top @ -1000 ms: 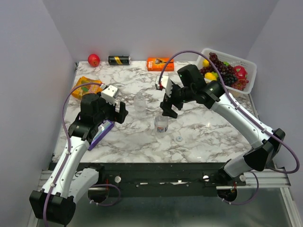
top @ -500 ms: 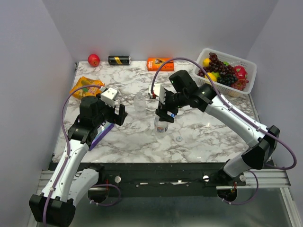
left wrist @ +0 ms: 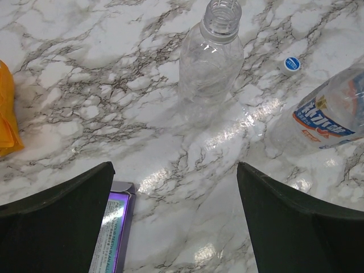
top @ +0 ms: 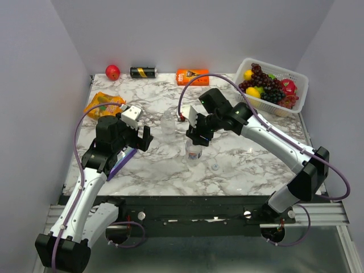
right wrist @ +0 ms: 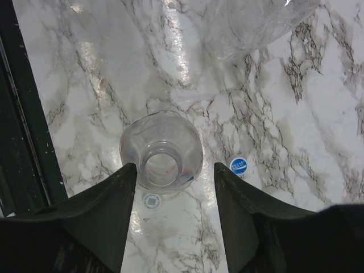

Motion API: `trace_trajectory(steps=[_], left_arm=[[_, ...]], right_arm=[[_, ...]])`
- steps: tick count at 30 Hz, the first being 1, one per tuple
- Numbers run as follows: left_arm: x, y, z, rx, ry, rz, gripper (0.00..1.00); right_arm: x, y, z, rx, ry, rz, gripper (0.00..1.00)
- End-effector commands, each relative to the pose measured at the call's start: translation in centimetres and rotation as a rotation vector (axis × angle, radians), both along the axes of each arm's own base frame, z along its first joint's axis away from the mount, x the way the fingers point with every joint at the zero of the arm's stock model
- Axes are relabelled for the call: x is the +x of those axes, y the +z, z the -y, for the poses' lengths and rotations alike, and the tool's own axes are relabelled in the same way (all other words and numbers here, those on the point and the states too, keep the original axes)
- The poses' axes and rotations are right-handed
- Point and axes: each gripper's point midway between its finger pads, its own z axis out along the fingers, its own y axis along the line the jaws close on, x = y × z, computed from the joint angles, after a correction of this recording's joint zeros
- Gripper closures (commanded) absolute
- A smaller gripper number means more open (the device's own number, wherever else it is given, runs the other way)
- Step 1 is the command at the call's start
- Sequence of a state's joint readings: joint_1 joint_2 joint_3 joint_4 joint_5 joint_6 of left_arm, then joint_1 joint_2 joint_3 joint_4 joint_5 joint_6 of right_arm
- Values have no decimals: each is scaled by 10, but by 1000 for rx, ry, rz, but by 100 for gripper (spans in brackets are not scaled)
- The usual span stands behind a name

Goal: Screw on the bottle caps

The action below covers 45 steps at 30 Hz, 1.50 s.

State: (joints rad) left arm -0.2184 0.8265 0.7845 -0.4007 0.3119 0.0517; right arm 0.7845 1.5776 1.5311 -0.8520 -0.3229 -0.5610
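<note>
Seen from above, the left gripper hangs over the left half of the marble table, just above a purple box and near an orange bag. Its wrist camera adds detail the overhead view lacks. The unlabelled bottle stands upright ahead of the fingers with its threaded neck bare, and the blue cap lies flat on the marble to its right, apart from it. The left jaws are spread as wide as they go, holding and touching nothing. Further right, the overhead view hides the mouth of the labelled bottle under the right gripper. The right wrist camera looks straight down into that open neck, which sits between the two fingers. The same view shows the whitish cap lying on the table just beside the bottle's base. The right jaws are about half closed around the bottle's shoulder. One finger meets the bottle's outline and a sliver of marble shows beside the other, so no firm grip can be seen. The table's black front edge runs near the bottle, and bare marble stretches right from it toward the far side. The fruit basket sits well apart at the rear right corner.
</note>
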Motion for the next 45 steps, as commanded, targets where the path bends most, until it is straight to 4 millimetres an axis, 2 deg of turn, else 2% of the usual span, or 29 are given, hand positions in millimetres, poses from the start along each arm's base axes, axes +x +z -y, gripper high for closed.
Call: trace_trajectory(steps=[1, 3, 8, 12, 13, 14, 16, 17, 19, 21, 25, 27, 28, 30, 34, 35, 41, 45], left_arm=[[-5, -3, 8, -27, -41, -9, 1], [-5, -4, 10, -28, -49, -8, 1], [-12, -5, 20, -32, -120, -12, 1], [-34, -6, 42, -44, -282, -17, 1], [-40, -6, 47, -48, -321, -14, 1], [-50, -8, 55, -54, -381, -22, 1], [-68, -7, 67, -66, -486, 0, 1], [-73, -7, 72, -72, -522, 12, 1], [-96, -9, 88, -94, -637, 24, 1], [-106, -9, 101, -106, -689, 37, 1], [-108, -21, 113, -72, -736, 57, 1], [-101, -19, 119, -89, -711, 85, 1], [-97, -28, 120, -90, -680, 64, 1], [-85, -24, 123, -134, -610, 71, 1], [-81, -29, 130, -167, -604, 63, 1], [-78, -22, 133, -183, -604, 94, 1], [-78, -22, 147, -191, -649, 115, 1], [-86, -24, 157, -196, -703, 113, 1]], right_arm=[[1, -9, -6, -7, 2, -15, 39], [-1, -11, -6, -11, 9, -24, 45], [-5, -19, -4, -22, 23, -44, 50], [-8, -14, -5, -17, 44, -49, 75], [-9, -11, -4, -18, 49, -46, 76], [-10, -4, -2, -15, 49, -37, 80], [-13, 15, 1, -5, 54, -27, 96], [-16, 24, 3, 0, 69, -19, 99], [-31, 44, 5, 24, 126, -32, 99], [-41, 60, 7, 60, 197, 1, 99], [-48, 73, 8, 102, 226, 37, 99], [-55, 86, 4, 151, 250, 29, 99], [-58, 92, 3, 173, 261, 29, 99], [-65, 103, -2, 215, 281, 10, 99], [-68, 119, -8, 271, 277, 2, 99], [-69, 120, -9, 275, 279, -3, 99], [-74, 132, -16, 331, 278, -38, 99], [-74, 138, -22, 354, 273, -58, 99]])
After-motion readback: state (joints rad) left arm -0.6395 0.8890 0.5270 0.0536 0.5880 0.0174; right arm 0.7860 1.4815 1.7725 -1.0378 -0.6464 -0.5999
